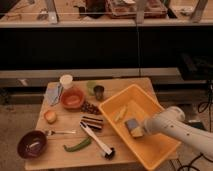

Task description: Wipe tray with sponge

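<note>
A yellow tray (pixel 161 146) sits tilted on the right part of a wooden table (pixel 55 156). My white arm comes in from the right, and my gripper (pixel 134 129) is inside the tray, near its middle. It is shut on a sponge (pixel 136 132) with a yellow body and a grey-blue top, pressed low against the tray floor. A pale yellowish scrap (pixel 119 114) lies on the tray floor just left of and behind the gripper.
On the table left of the tray are a white cup (pixel 66 80), an orange bowl (pixel 72 98), a blue cloth (pixel 53 94), a dark cup (pixel 99 92), an orange fruit (pixel 50 116), a fork (pixel 60 132), a purple bowl (pixel 32 144), a green pepper (pixel 77 145) and a black-and-white brush (pixel 97 141).
</note>
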